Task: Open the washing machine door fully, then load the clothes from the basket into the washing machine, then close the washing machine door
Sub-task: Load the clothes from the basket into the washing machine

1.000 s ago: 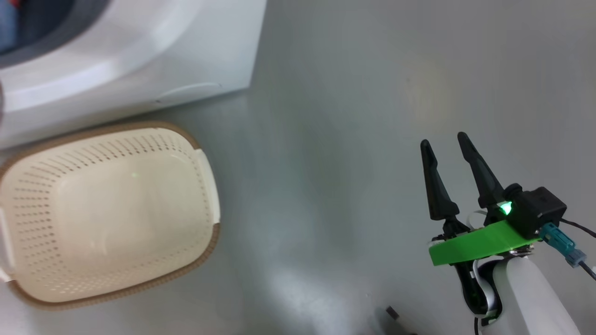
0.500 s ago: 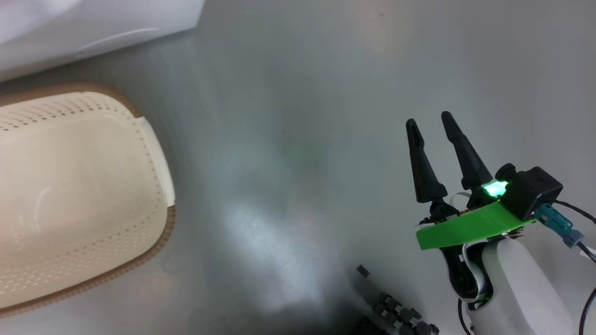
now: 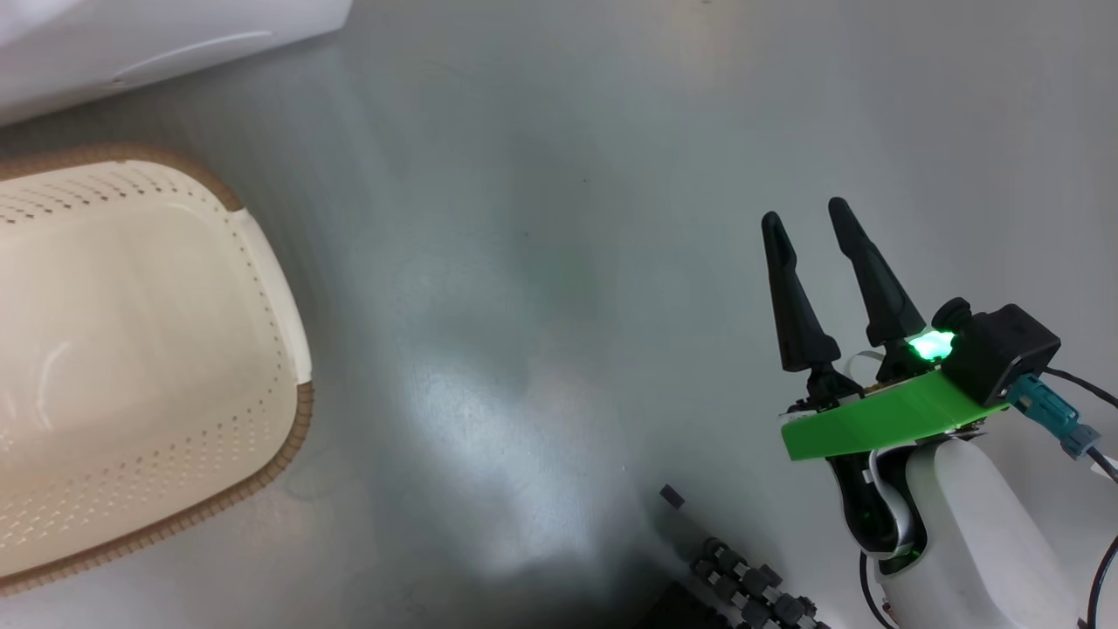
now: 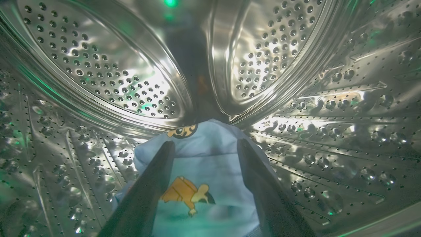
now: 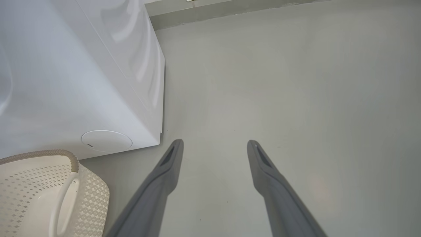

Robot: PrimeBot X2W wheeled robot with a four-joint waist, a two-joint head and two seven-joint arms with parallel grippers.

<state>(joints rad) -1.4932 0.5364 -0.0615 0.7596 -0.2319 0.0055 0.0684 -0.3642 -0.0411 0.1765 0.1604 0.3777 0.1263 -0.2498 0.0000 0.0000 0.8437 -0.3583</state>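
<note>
Inside the washing machine's perforated steel drum, the clothes, a light blue garment with orange-brown prints, lie on the drum floor. My left gripper is open, its two fingers spread over the cloth. The cream basket stands empty on the floor at the left, below the white washing machine. My right gripper hovers open over bare floor, far right of the basket. The right wrist view shows the right gripper, the washing machine and the basket. The washing machine door is out of view.
A round white flap sits low on the washer's front. Grey floor spreads wide between the basket and my right arm. Dark parts of my base show at the bottom edge.
The head camera has swung, so the basket and the washer sit further left and higher in the picture. My right gripper stays open in about the same pose.
</note>
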